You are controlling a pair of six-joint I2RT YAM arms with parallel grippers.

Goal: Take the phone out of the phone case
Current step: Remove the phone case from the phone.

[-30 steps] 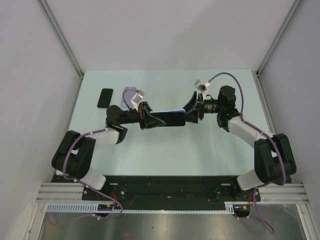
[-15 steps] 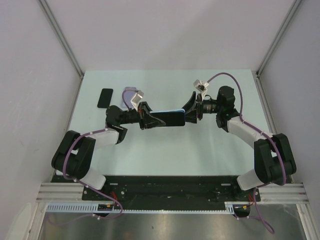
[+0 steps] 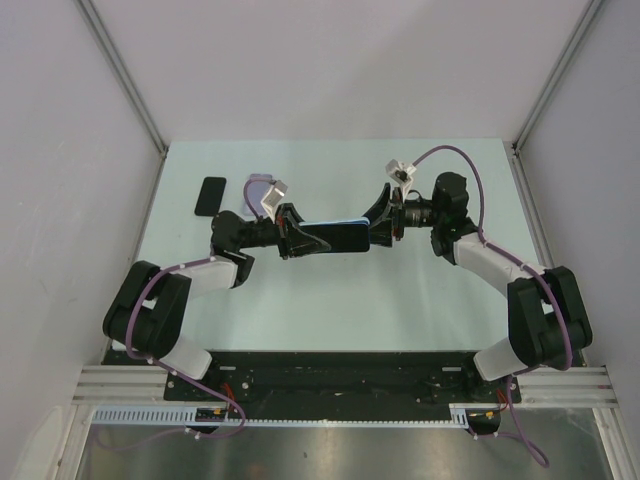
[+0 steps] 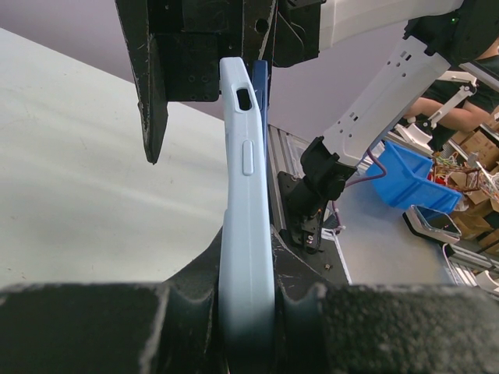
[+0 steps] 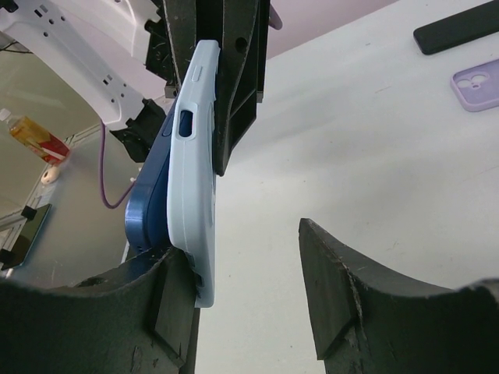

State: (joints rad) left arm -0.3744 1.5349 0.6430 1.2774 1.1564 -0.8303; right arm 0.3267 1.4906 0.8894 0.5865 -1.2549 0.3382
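A pale blue phone case [image 3: 335,228] with a dark blue phone [image 3: 340,240] in it hangs on edge above the table between both arms. My left gripper [image 3: 293,238] is shut on one end of the case [image 4: 245,164], whose pale edge is pinched between the pads. The phone [image 4: 260,86] shows as a dark strip behind the case. My right gripper [image 3: 377,226] stands open at the other end. In the right wrist view, one finger [image 5: 168,312] lies against the case [image 5: 191,156] and the phone [image 5: 148,202]. The other finger [image 5: 343,288] is well apart. The phone stands slightly proud of the case there.
A black phone [image 3: 211,195] and a purple case [image 3: 258,186] lie on the table at the back left, behind my left arm. Both show again in the right wrist view, the black phone [image 5: 456,27] and the purple case [image 5: 477,84]. Walls enclose the table [image 3: 330,300].
My right gripper has edged slightly left, toward the end of the phone and case. The left gripper and the case have hardly moved.
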